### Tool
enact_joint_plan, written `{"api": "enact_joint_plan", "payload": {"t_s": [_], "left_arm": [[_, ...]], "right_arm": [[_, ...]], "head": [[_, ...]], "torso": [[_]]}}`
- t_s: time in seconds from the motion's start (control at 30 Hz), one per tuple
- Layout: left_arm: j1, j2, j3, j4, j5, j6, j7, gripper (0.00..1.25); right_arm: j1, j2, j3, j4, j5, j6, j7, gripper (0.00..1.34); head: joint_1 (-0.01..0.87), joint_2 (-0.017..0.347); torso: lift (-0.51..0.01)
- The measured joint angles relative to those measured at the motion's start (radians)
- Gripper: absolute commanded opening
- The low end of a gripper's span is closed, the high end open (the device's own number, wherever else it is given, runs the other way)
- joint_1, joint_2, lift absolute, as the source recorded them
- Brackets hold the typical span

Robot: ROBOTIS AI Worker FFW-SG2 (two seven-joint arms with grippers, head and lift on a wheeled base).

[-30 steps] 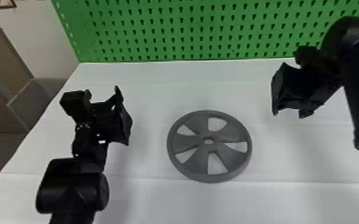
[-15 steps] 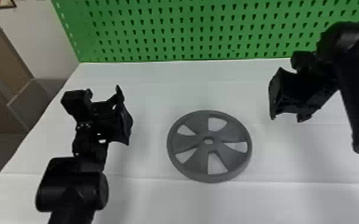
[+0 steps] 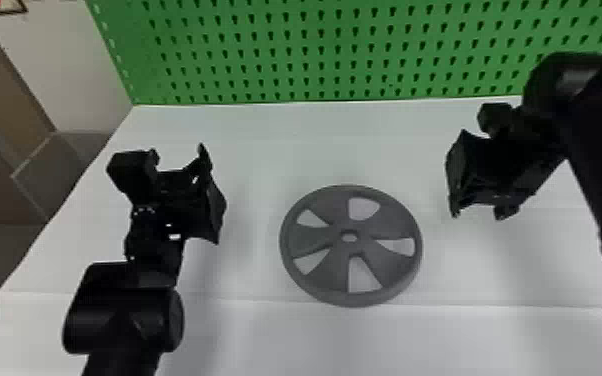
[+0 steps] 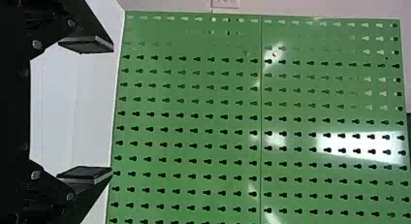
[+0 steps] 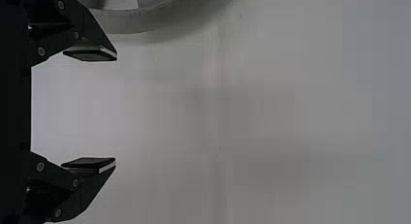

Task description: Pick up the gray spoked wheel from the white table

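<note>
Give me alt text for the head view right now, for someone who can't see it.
A gray spoked wheel lies flat on a white table, between a robot's two black claws, left and right, neither touching it. Behind the table stands a green pegboard.

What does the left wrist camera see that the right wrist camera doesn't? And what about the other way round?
Left wrist view's own: the green board with holes, the wall and a small plate on it, plus the left gripper.

Right wrist view's own: part of the gray wheel, and the right gripper.

Both: some white table and a pair of black fingers standing open with nothing between them.
</note>
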Motion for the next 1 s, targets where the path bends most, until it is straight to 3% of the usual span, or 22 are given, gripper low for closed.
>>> {"api": "enact_joint_plan", "payload": {"t_s": [0.33, 0.77, 1.0], "left_arm": [[-0.005, 0.006, -0.008, 0.006, 0.001, 0.000, 0.000, 0.89], [-0.008, 0.013, -0.015, 0.009, 0.007, 0.000, 0.000, 0.89], [-0.008, 0.014, -0.018, 0.011, 0.008, 0.000, 0.001, 0.89]], "right_arm": [[-0.008, -0.027, 0.048, 0.048, -0.048, 0.000, 0.000, 0.85], [-0.015, -0.036, 0.082, 0.085, -0.103, 0.000, 0.000, 0.85], [-0.022, -0.039, 0.104, 0.140, -0.187, 0.000, 0.000, 0.85]], "head": [[0.779, 0.152], [0.779, 0.152], [0.779, 0.152]], "torso": [[-0.063], [-0.063], [-0.063]]}}
